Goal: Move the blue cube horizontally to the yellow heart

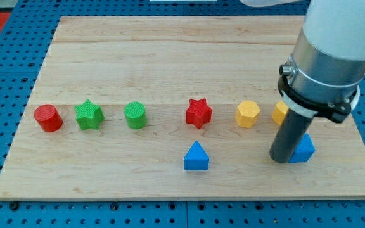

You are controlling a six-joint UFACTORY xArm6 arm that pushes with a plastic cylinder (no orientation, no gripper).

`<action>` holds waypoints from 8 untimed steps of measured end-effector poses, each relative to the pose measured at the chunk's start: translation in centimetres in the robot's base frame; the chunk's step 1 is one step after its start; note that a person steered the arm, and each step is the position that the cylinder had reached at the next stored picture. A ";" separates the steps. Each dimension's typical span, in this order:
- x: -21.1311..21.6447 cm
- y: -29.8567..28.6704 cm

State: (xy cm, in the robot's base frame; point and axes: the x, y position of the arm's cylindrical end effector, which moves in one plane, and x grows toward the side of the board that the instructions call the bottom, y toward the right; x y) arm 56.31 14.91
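Camera view: blue cube (305,149) sits near the counter's (170,50) right edge, half hidden by the rod. The tip (282,158) touches its left side. No claw shows. A yellow block (280,113), shape unclear, lies just above; blue triangle (196,156) well left.

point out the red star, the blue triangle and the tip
red star (198,113), camera view, on the middle of its top face
blue triangle (196,156), camera view, on its front face
my tip (283,158), camera view, on the rod's very end, touching a blue block's left side
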 end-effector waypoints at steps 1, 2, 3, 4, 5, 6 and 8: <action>0.1 1.4; -2.4 2.9; -4.6 3.5; -4.5 3.3; -1.9 1.9; -1.2 4.8; -5.5 5.5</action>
